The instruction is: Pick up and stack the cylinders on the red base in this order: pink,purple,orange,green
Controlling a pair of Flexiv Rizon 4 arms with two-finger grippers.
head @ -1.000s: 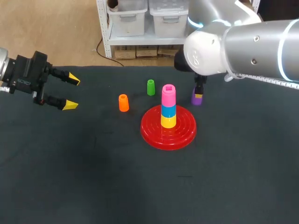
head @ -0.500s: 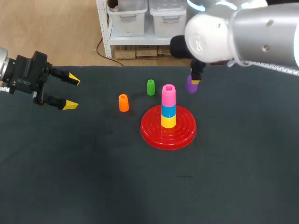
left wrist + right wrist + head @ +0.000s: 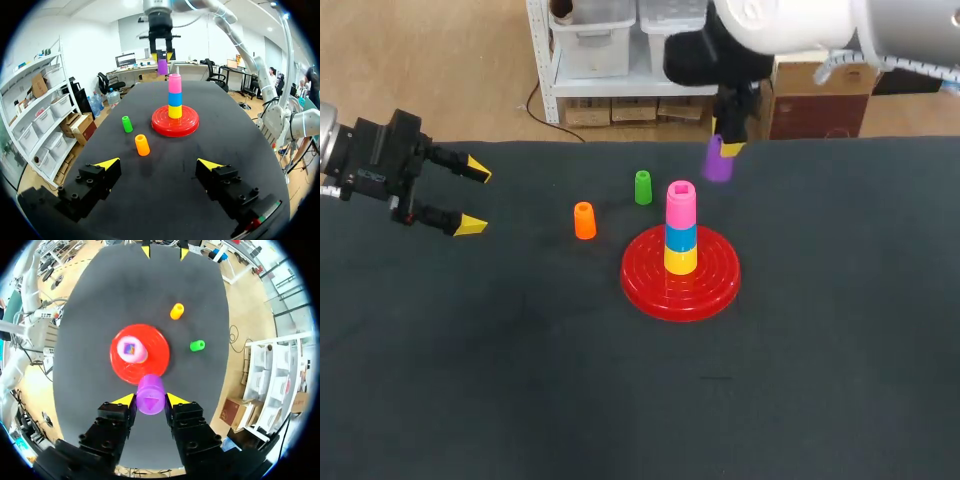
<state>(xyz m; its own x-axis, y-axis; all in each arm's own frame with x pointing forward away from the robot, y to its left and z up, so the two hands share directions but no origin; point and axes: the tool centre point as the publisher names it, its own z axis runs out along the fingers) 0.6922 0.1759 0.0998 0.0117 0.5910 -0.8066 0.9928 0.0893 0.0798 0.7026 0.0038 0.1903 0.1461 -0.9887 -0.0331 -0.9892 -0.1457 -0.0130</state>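
Fingers of right gripper [image 3: 725, 150] pinch purple cylinder [image 3: 718, 162] from two sides, yellow tips against its wall. Cyl. hangs upright, off the cloth, high over the table, just beyond and slightly right of the stack. In the right wrist view its end sits betw. the two tips, w/ the base's rim right behind it.

Left gripper [image 3: 474, 197]: fingers spread wide, nothing betw. them. It sits at the table's far-left, by the left edge, tips pointing right toward the cylinders and well apart from all of them.

Red base [image 3: 650, 285]: round ribbed disc, approx. mid-table, a little right of centre. It carries an upright stack: yellow cylinder [image 3: 681, 261] lowest, blue cylinder [image 3: 681, 237] on it, pink cylinder [image 3: 681, 205] on top, w/ a square hole showing in its top face.

Orange cylinder [image 3: 584, 221]: upright on the cloth, left of base, near its rim but apart from it. Green cylinder [image 3: 642, 187]: upright, farther back than the orange one, behind and a little left of the stack, also apart from the rim.

Room for moving: a strip of cloth separates orange cyl. from base rim, and a wider stretch lies betw. orange cyl. and left gripper. The base stands nearer the far edge than the near edge.

Surface: dark cloth [image 3: 520, 380] covers the tabletop, reaching from the base to the near edge and both sides.
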